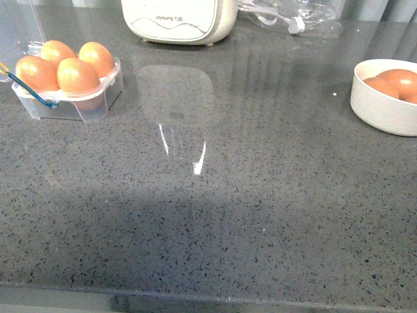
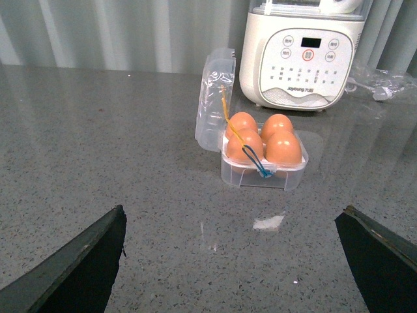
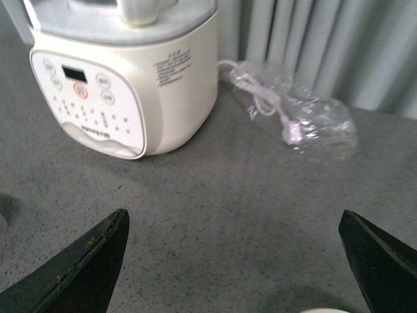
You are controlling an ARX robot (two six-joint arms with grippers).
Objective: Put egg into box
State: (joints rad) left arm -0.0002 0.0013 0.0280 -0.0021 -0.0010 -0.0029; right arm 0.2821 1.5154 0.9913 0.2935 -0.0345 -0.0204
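The egg [image 1: 78,75] sits in the box [image 1: 98,104], one of four alike that fill its cells; I cannot tell it from the others. The box stands on the tabletop [image 1: 228,215] at the far left. Its lid [image 2: 215,98] is open and stands up at its side, and the clasp [image 2: 251,153] is draped over the eggs. Just beyond stands a white appliance [image 1: 179,19], with a clear bag [image 1: 293,19] holding a cable beside it. Well to the right a white bowl [image 1: 378,104] holds more eggs [image 1: 391,81]. The left tool [image 2: 232,212] gapes wide, empty, short of the box. The right tool [image 3: 234,212] is equally wide, empty, facing the appliance.
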